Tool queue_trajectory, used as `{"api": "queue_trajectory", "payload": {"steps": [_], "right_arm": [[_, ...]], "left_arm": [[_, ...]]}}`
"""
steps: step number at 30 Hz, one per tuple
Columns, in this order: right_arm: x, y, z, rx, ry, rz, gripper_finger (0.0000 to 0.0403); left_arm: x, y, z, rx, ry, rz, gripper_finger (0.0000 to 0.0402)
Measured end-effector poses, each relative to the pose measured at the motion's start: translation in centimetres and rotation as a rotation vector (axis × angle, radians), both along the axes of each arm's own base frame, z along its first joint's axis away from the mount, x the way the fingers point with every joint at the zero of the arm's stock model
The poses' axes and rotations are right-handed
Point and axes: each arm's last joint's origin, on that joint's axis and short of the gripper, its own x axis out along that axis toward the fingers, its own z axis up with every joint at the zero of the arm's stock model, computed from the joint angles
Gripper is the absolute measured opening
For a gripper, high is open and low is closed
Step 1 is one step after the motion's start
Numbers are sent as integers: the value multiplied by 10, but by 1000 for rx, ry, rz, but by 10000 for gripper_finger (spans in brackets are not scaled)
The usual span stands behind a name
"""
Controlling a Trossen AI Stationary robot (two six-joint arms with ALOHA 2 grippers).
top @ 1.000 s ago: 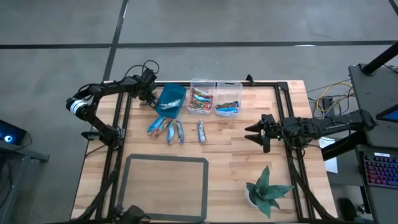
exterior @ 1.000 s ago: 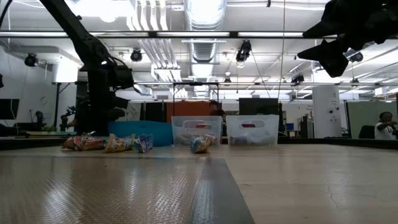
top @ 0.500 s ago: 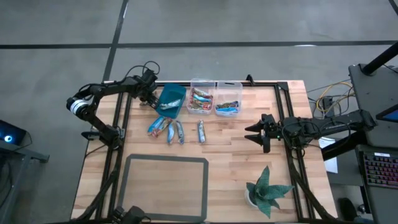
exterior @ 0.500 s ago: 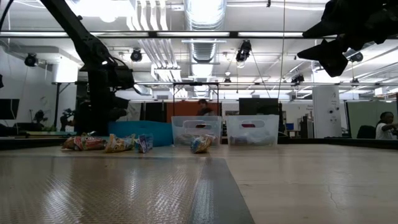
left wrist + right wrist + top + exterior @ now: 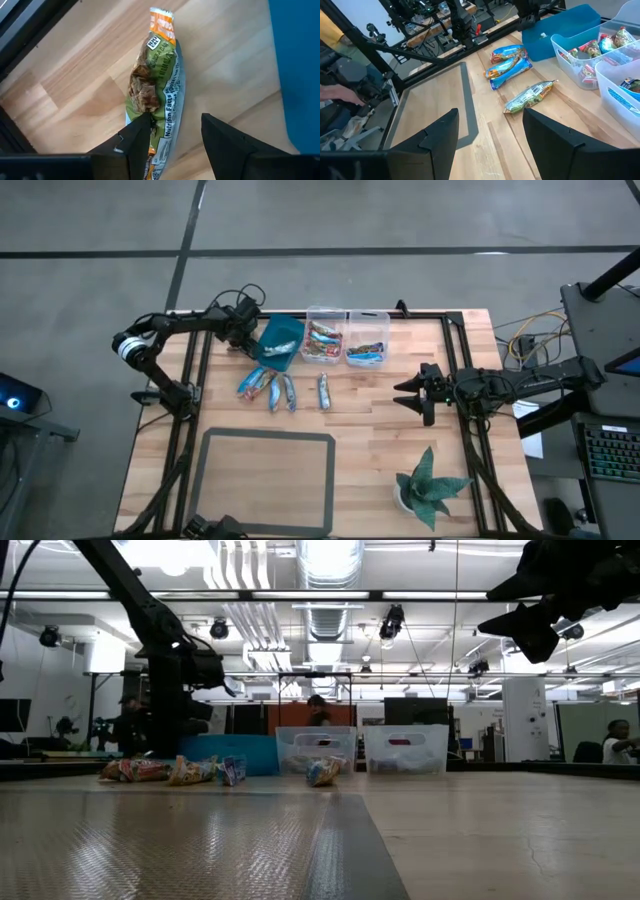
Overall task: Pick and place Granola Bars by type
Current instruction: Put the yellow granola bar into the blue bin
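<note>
Our left gripper [image 5: 172,134] reaches for a green bar [image 5: 157,95] by the teal bin [image 5: 277,343]; it may slip and miss the bin; our right gripper [image 5: 405,395] waits open; loose bars [image 5: 268,388] lie mid-table.

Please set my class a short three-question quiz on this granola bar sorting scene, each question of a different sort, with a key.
1. True or false: the right gripper is holding a granola bar.
2. Multiple choice: the wrapper of the bar between the fingers of the left gripper is mostly A) bright blue, B) green, C) red.
3. Short answer: what colour is the bin nearest the left gripper?

Key: 1 false, it hangs open and empty over bare wood; 2 B; 3 teal.
</note>
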Motion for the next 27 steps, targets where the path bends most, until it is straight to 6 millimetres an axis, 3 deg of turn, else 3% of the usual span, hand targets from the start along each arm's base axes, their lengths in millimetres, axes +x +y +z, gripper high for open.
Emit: {"api": "queue_trajectory", "payload": {"steps": [7,15,27], "right_arm": [[0,0,0,-7,0,2,210],[-1,0,1,-21,-8,4,210],[-2,-2,12,-51,-39,-11,210]], "left_arm": [[0,1,0,5,-3,19,141],[-6,2,-4,13,45,71,14],[-9,1,20,36,33,82,0]]}}
